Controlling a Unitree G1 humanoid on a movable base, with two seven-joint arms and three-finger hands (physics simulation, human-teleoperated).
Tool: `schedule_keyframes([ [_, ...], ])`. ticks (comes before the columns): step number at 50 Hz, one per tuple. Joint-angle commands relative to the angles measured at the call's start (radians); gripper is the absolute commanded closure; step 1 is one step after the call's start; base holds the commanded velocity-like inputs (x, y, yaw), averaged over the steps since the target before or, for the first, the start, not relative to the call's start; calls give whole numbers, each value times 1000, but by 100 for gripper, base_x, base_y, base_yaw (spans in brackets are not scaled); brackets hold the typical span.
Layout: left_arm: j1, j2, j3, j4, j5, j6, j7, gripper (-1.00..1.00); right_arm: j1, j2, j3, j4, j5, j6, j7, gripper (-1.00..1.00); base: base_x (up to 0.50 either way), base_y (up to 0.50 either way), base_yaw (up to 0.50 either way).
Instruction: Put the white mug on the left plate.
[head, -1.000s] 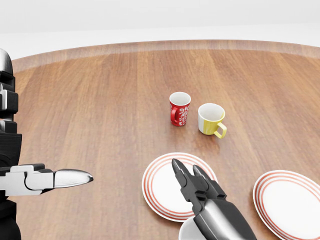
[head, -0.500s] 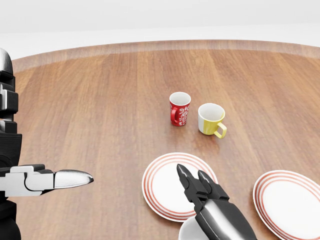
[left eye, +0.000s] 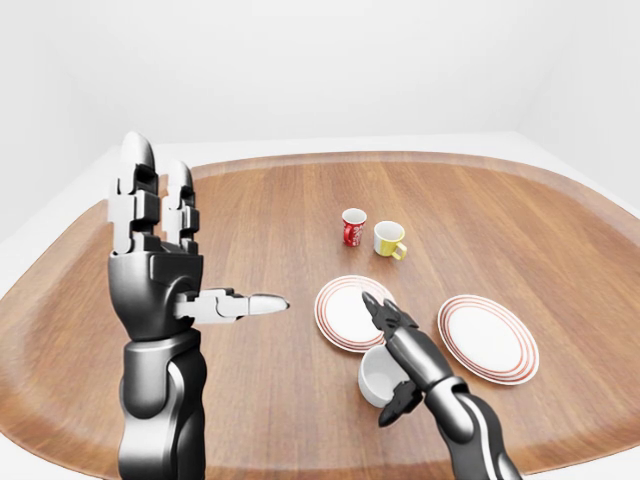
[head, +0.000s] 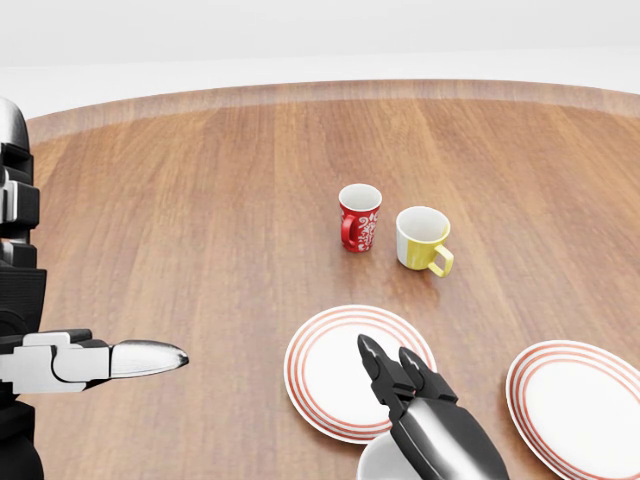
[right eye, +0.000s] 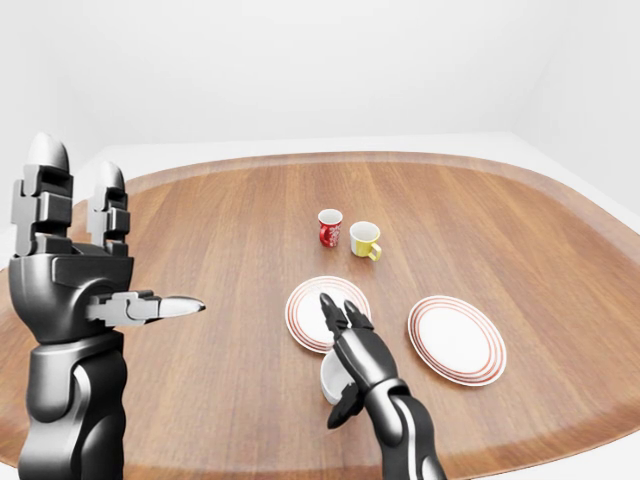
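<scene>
The white mug (left eye: 374, 380) stands upright on the wooden table, just below the left plate (left eye: 343, 318) in the left-eye view and apart from its rim. My right hand (left eye: 384, 360) reaches over the mug. Its fingers (left eye: 379, 312) stretch out above the mug's mouth toward the plate, and the thumb hangs on the mug's lower right side. The hand is open and does not clasp the mug. My left hand (left eye: 200, 235) is raised at the left, open, with its fingers pointing up and the thumb pointing right. It holds nothing.
A second red-rimmed plate (left eye: 488, 338) lies to the right of the left one. A red patterned mug (left eye: 353, 227) and a yellow mug (left eye: 388, 239) stand side by side above the plates. The table's curved edge (left eye: 300, 460) runs across the top.
In the head view my right hand has slid a little down and to the right, so its fingertips cover less of the left plate. The left hand has barely moved.
</scene>
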Motion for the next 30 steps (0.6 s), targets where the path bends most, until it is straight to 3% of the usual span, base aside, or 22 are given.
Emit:
schedule_keyframes([
  [1, 1, -1, -1, 3, 1, 0, -1, -100, -16, 3, -8, 44, -3, 0, -4, -100, 0, 0, 0],
  [30, 3, -3, -6, -3, 2, 0, 1, -100, -25, 3, -9, 81, -67, 0, 1, -100, 0, 0, 0],
])
